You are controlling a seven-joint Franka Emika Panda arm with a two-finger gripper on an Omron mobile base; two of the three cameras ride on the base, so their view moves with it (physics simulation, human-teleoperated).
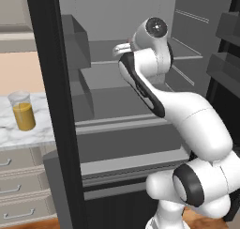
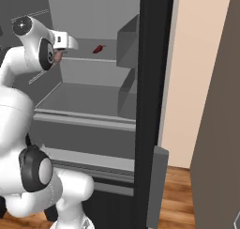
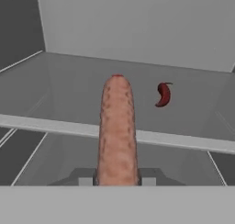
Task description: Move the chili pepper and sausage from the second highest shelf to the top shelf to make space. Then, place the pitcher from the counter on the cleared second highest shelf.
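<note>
Claw (image 3: 117,182) clamped on the sausage (image 3: 117,131) — centre frame, pointing away; pepper (image 3: 162,94) lies upper right, on the shelf (image 3: 69,76).

Glossy white arm (image 1: 197,115), dark joints

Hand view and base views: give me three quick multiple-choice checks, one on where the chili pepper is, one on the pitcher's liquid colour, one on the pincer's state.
1. The chili pepper lies:
A. on the counter
B. on a fridge shelf, beyond the sausage's tip
C. in the pitcher

2. The liquid in the pitcher is:
A. orange-yellow
B. green
C. blue

3. The pincer is:
A. open and empty
B. shut on the pepper
C. shut on the sausage

Answers: 1 B, the hand view shows it lying on the grey panel. 2 A, seen on the counter. 3 C, the sausage juts out between the fingers.
</note>
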